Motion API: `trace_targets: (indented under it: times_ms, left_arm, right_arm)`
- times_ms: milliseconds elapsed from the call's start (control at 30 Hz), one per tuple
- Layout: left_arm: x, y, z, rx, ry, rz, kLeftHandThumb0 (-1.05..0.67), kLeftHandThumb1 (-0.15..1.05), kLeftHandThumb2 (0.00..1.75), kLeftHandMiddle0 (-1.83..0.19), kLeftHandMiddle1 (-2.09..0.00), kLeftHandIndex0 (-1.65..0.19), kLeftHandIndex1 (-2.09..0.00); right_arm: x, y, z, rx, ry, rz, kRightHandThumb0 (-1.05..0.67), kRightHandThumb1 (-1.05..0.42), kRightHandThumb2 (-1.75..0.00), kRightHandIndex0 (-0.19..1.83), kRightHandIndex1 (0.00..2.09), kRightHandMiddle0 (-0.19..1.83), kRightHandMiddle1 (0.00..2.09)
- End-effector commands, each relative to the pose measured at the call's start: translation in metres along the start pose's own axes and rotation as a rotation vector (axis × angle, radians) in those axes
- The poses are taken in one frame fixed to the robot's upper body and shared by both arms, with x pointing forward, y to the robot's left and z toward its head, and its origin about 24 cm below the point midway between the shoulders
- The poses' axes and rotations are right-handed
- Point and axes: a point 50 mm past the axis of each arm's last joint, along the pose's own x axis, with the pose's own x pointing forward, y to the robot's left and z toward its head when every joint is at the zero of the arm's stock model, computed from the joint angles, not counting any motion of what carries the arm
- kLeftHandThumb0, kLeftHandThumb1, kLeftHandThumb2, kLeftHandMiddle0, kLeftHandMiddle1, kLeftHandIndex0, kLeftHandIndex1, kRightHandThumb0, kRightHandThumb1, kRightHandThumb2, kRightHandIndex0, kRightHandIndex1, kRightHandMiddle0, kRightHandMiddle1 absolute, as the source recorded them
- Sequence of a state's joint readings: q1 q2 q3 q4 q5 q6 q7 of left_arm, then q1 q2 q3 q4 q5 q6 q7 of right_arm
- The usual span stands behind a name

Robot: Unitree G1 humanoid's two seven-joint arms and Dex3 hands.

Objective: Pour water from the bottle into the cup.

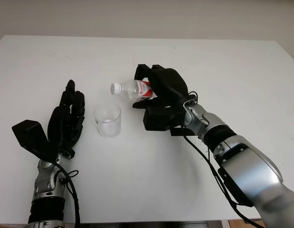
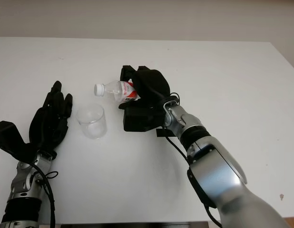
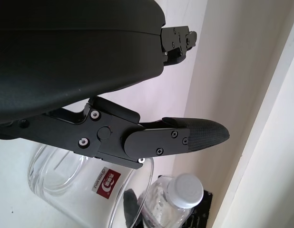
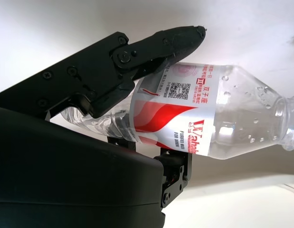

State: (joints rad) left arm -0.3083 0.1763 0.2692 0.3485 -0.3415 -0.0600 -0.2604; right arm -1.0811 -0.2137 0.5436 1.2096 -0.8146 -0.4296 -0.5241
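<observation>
My right hand [image 1: 159,88] is shut on a clear plastic bottle [image 1: 132,90] with a red and white label. It holds the bottle tipped on its side above the table, white cap [image 1: 116,88] on and pointing left, behind and to the right of the clear cup [image 1: 107,120]. The bottle [image 4: 218,118] lies across my right hand's fingers [image 4: 156,45]. The cup stands upright on the white table [image 1: 147,180], between the two hands. My left hand [image 1: 66,118] is open just left of the cup. The cup [image 3: 80,185] and the bottle's cap [image 3: 185,190] sit beyond a fingertip [image 3: 204,135] of that hand.
The white table's back edge [image 1: 137,37] meets a pale wall. Bare table surface spreads to the right of my right arm and in front of the cup.
</observation>
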Motion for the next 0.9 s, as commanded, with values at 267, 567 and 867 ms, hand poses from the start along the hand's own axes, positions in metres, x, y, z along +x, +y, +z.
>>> trace_targets:
  times_ms: [267,567,867]
  left_arm:
    - [0.002,0.0,0.0,-0.006,-0.004,-0.013,-0.73,1.05,0.45,0.12,-0.05,0.12,-0.05]
    - [0.003,-0.001,-0.001,-0.007,-0.007,-0.009,-0.75,1.05,0.44,0.12,-0.05,0.12,-0.05]
    - [0.003,-0.002,-0.001,0.0,-0.008,-0.014,-0.74,1.05,0.45,0.12,-0.05,0.12,-0.05]
  right_arm:
    - [0.012,-0.023,0.003,-0.196,-0.118,-0.083,-0.46,-1.05,-0.28,1.29,2.09,0.74,2.09]
    - [0.014,-0.031,0.009,-0.26,-0.221,-0.152,-0.47,-1.05,-0.22,1.3,2.09,0.78,2.09]
    - [0.013,-0.032,0.011,-0.302,-0.265,-0.199,-0.48,-1.05,-0.19,1.31,2.09,0.84,2.09]
